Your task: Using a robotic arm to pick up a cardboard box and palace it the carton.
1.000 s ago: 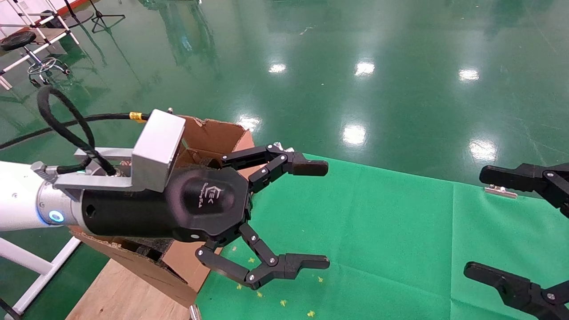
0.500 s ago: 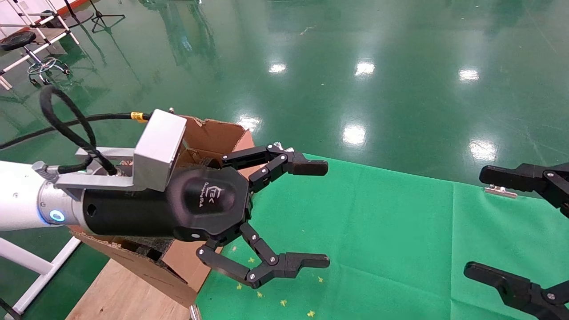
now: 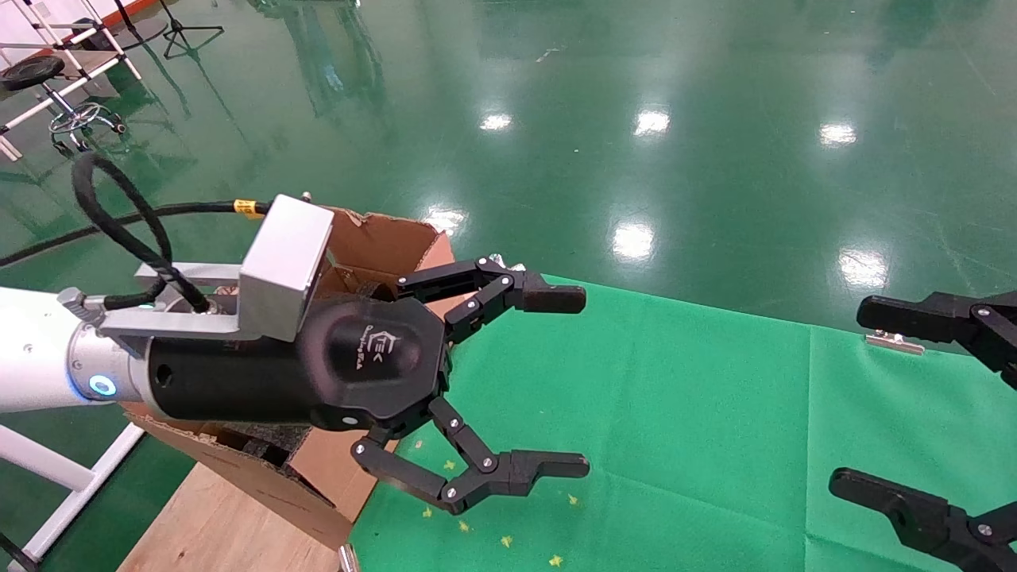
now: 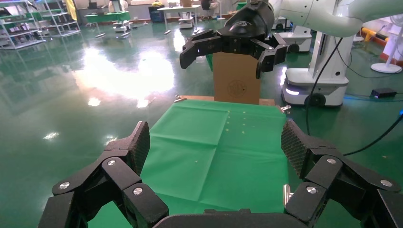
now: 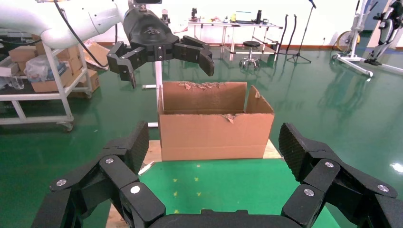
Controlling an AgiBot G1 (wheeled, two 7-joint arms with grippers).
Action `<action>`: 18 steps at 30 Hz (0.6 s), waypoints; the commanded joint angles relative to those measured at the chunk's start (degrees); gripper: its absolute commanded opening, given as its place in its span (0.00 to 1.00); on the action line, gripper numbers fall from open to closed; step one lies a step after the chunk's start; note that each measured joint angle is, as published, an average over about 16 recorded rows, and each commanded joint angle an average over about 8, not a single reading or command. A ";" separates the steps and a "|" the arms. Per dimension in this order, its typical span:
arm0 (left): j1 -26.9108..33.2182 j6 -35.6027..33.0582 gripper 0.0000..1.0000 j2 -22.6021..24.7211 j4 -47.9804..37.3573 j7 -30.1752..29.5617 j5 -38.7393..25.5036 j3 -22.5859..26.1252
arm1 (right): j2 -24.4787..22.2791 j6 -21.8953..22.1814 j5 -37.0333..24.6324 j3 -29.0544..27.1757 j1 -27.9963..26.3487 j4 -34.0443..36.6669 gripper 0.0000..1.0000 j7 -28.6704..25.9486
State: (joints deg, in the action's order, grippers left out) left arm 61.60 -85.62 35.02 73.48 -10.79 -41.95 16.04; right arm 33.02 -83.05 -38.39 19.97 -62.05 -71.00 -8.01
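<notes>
The robotic arm on my left reaches over the green cloth with its gripper open and empty, just in front of the carton. The carton is large and brown, with upright torn flaps and dark foam inside; it also shows in the right wrist view. My right gripper is open and empty at the right edge. A closed brown cardboard box with a round print stands beyond the cloth's far end, behind the right gripper. Its top is hidden.
The green cloth covers the table. The carton stands on a wooden board at the table's left end. A metal clip holds the cloth's back edge. A stool and racks stand far off on the glossy green floor.
</notes>
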 commanded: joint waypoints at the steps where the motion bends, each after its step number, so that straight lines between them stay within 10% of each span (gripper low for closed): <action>1: 0.01 0.00 1.00 0.00 -0.01 0.00 -0.01 0.00 | 0.00 0.00 0.00 0.00 0.00 0.00 1.00 0.00; 18: 0.02 0.00 1.00 0.00 -0.02 0.00 -0.04 0.00 | 0.00 0.00 0.00 0.00 0.00 0.00 1.00 0.00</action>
State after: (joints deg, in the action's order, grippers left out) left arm 61.62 -85.62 35.02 73.46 -10.79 -41.99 16.05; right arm 33.02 -83.05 -38.39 19.97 -62.05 -71.00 -8.01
